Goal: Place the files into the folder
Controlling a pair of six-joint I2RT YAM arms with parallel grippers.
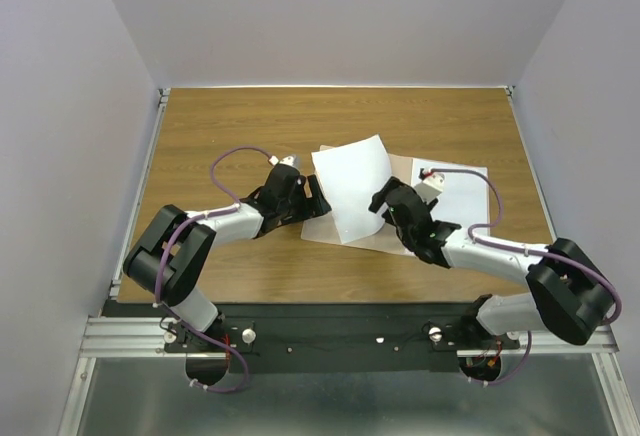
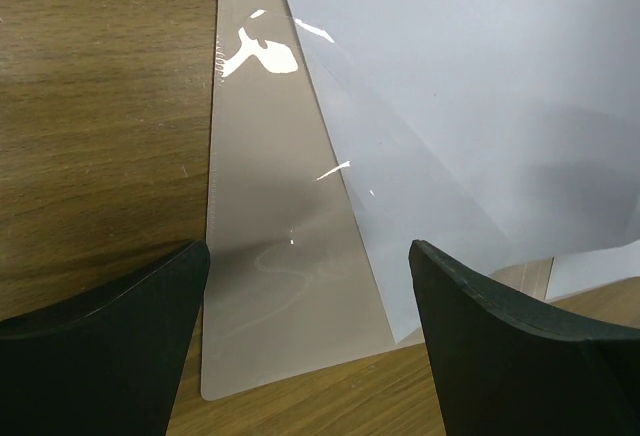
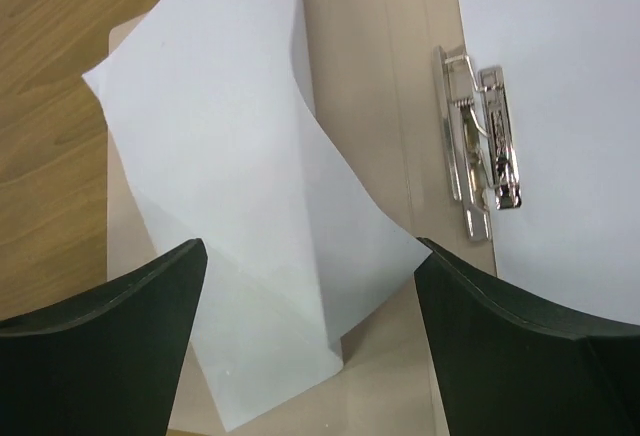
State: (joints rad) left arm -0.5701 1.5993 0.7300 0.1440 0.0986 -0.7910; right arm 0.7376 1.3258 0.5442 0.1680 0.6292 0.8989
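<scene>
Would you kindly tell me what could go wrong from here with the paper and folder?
The curled sheet arches up off the folder; closing the open right gripper on it may crease it. It could also slide off the folder's edge. The metal clip lies close beside and might snag a corner.

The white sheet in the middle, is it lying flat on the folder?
No, the white sheet curls upward over the folder.

Curled white sheet (image 1: 352,188) atop tan folder (image 1: 400,169)
</scene>
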